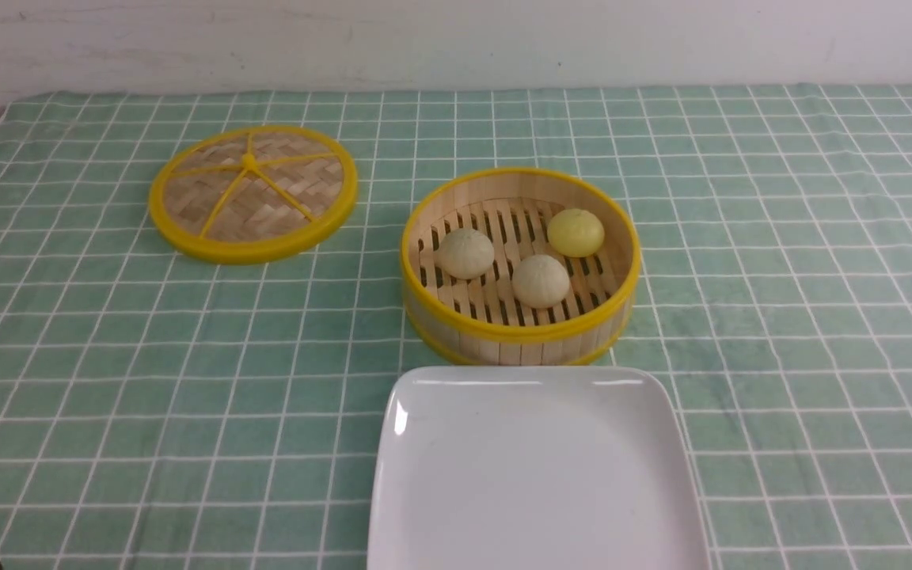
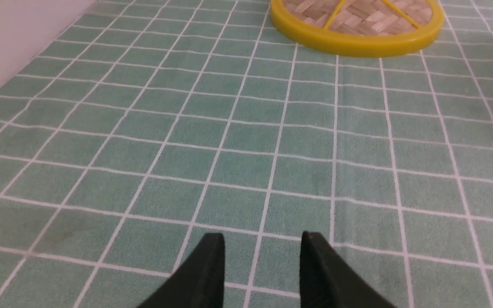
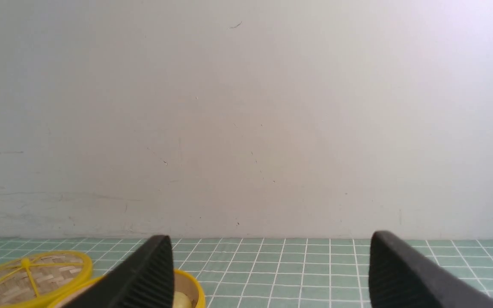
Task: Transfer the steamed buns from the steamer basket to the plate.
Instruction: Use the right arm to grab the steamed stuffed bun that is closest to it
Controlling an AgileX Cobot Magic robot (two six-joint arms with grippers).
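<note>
The steamer basket, bamboo with yellow rims, stands at the table's middle. Inside lie the steamed buns: a pale one, a second pale one and a yellow one. The white square plate lies bare just in front of the basket. In the left wrist view my left gripper hangs open over bare cloth, nothing between its fingers. My right gripper is open wide, level with the wall. Past one finger show the basket rim and a bit of the yellow bun.
The flat woven lid with yellow rim lies on the green checked cloth to the basket's back left; its edge shows at the far end of the left wrist view. A white wall runs along the table's back edge.
</note>
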